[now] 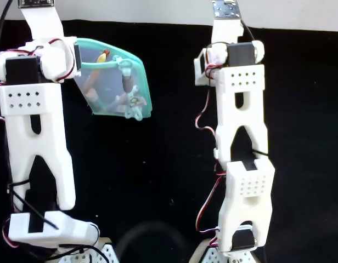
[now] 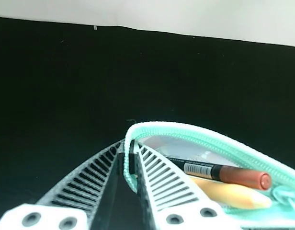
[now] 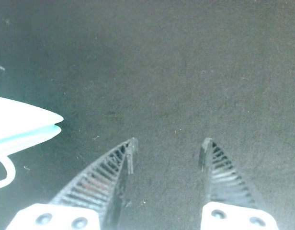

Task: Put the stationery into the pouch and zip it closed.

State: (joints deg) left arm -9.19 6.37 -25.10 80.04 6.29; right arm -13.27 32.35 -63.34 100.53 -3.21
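A translucent teal pouch (image 1: 115,82) hangs over the far left of the black table, beside the left arm's head. In the left wrist view my left gripper (image 2: 130,146) is shut on the pouch's zipper rim (image 2: 195,136). The mouth gapes, and inside lie a black pen with a brown cap (image 2: 219,171) and a yellow crayon-like stick (image 2: 233,194). Other small items show through the wall in the high view. My right gripper (image 3: 167,146) hangs open over bare cloth, with nothing between its fingers. A corner of the pouch (image 3: 23,124) and a white loop (image 3: 4,175) lie off to its side.
The black cloth (image 1: 158,164) covers the whole table, and a white wall (image 1: 158,10) runs along its far edge. The right arm (image 1: 243,137) stretches across the right half. Red and black cables (image 1: 204,123) hang beside both arms.
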